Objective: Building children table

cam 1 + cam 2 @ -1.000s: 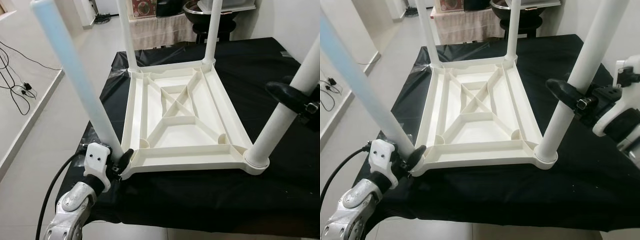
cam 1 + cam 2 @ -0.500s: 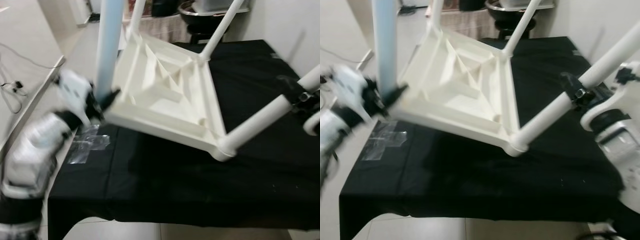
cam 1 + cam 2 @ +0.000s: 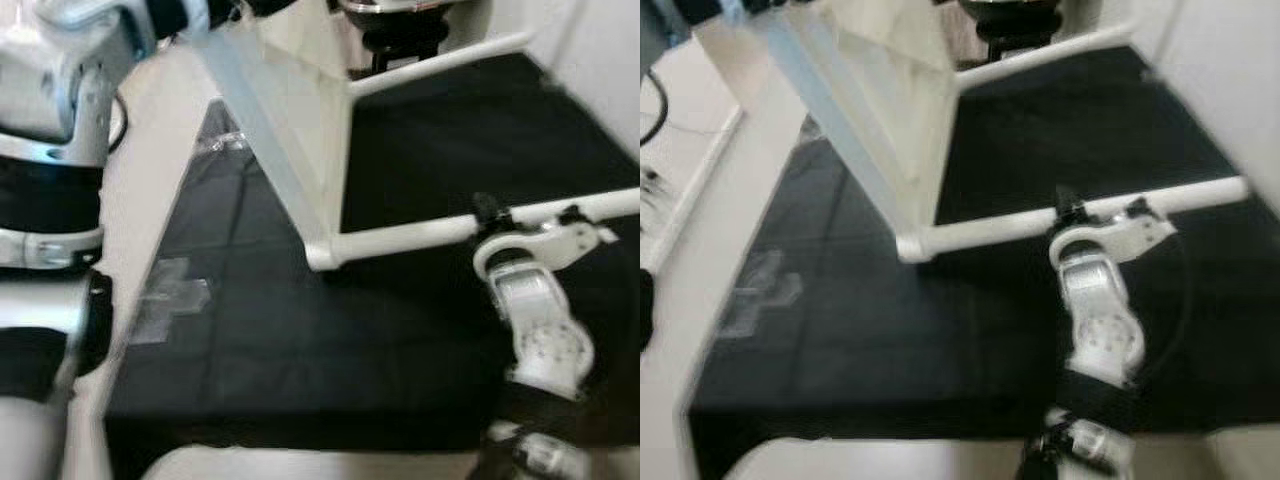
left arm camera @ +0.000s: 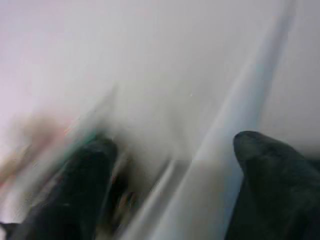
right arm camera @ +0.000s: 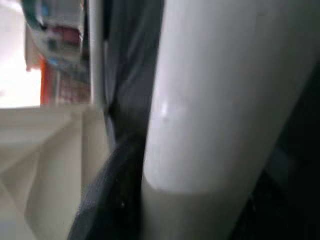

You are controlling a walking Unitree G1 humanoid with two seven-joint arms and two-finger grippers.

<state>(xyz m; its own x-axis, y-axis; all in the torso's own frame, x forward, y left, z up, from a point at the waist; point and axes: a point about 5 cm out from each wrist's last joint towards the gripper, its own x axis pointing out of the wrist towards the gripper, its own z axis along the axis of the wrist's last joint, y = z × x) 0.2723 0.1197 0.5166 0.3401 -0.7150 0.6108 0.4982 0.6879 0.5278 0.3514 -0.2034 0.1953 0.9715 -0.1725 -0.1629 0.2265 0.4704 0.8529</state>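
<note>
Children table (image 3: 300,130) tipped on edge since earlier; black-covered surface (image 3: 300,340); right tool (image 3: 487,210) clamps leg (image 3: 400,238); left tool state unclear.

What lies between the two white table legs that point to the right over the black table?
In the left eye view, only bare black table cover lies between the far leg and the near leg, which the right gripper holds.

Everything's smeared with motion blur; the table (image 3: 290,120) top runs off the upper edge, and the left gripper (image 4: 170,200) near it is too fuzzy to read
</note>
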